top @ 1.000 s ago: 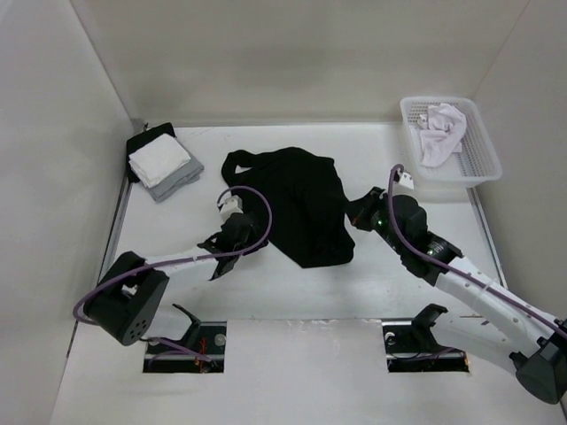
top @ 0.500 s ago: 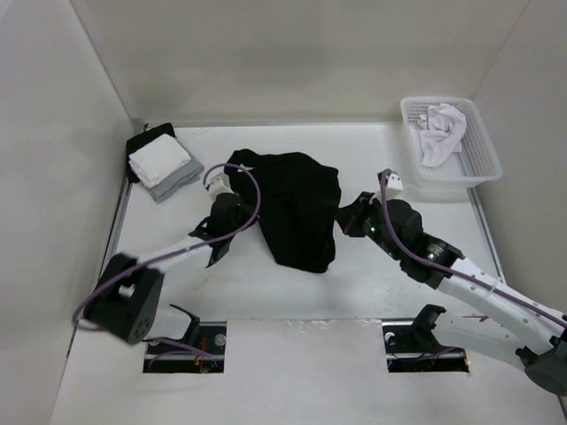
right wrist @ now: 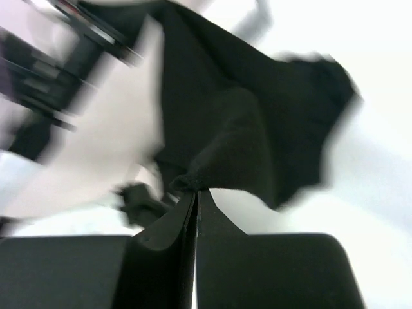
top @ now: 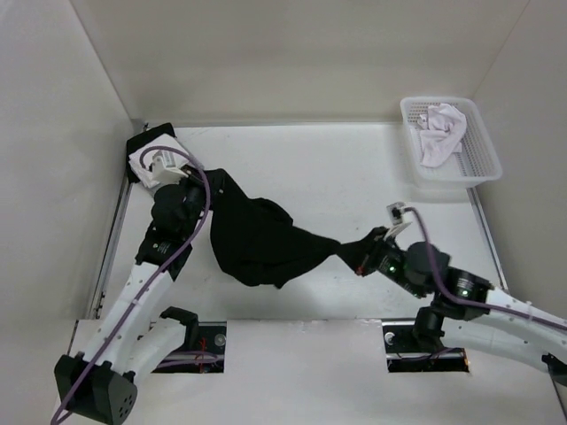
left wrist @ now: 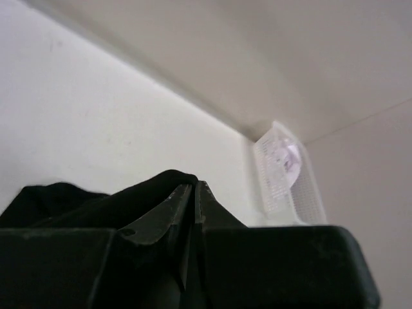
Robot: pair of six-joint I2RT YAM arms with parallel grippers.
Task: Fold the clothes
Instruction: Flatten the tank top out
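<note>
Pinching with the left end effector (left wrist: 194,188) a fold of the black tank top (top: 261,239), jaws closed tight on the cloth over the far-left part of the worktop (top: 337,168), just beside the stack of white, grey and black cloths (top: 140,149). Clenching with the right end effector (right wrist: 195,192) the opposite end of the same garment, fingers pressed together with dark fabric bunching at their tips, nearer the front edge and right of centre. Stretching between both arms as a slanted, gathered band, widest and sagging in the middle. Sitting in the far-right corner, well apart: a white mesh basket (top: 481,152) holding a crumpled white garment (top: 440,128). Showing a small camera on a white mount (top: 396,212) on the right wrist, with a purple cable
</note>
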